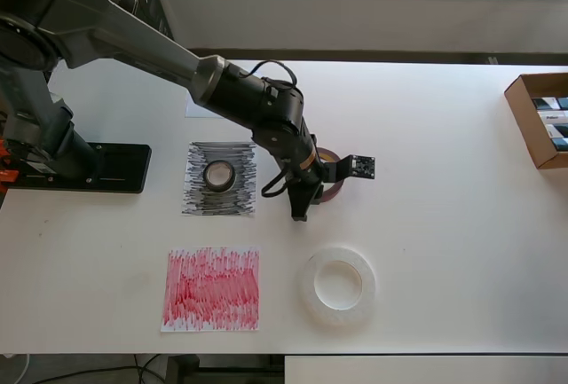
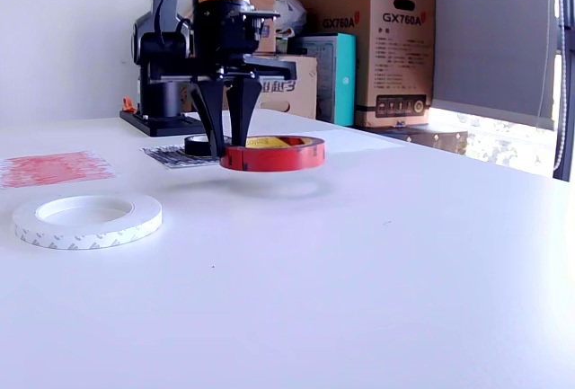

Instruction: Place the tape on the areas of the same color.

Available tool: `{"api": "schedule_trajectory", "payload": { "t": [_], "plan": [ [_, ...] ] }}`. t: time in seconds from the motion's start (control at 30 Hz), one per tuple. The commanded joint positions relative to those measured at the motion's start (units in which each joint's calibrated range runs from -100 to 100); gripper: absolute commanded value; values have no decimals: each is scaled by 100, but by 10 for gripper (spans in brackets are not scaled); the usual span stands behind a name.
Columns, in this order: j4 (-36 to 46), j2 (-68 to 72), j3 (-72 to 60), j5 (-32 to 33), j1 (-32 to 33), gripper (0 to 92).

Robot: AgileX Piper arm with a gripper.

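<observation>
One red tape roll [image 2: 272, 153] — pinched in the hand [image 2: 230, 148] — hangs above the table [image 2: 404, 254].

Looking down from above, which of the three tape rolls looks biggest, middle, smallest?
1. White tape roll, clearly largest.
2. Red tape roll, mostly hidden under the hand, so unsure.
3. Black tape roll, smallest.

White tape roll [image 1: 337, 285] lies near red sheet [image 1: 212, 288]; table [image 1: 444, 224] apparently bare beyond.
</observation>
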Motion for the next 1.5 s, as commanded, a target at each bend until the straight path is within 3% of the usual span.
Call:
{"api": "schedule_trajectory", "payload": {
  "t": [0.0, 0.3, 0.53, 0.8, 1.0, 1.47],
  "plan": [
    [1, -553, 156, 13, -81, 1],
    [1, -1535, 1001, -94, -1423, 1],
    [1, -1488, 1201, -609, -2717, 1],
    [-67, -1133, 1192, -1330, -3664, 1],
    [-67, -805, 1228, -1567, -3822, 1],
    [-33, -787, 1228, -1526, -3396, 1]
  ]
}}
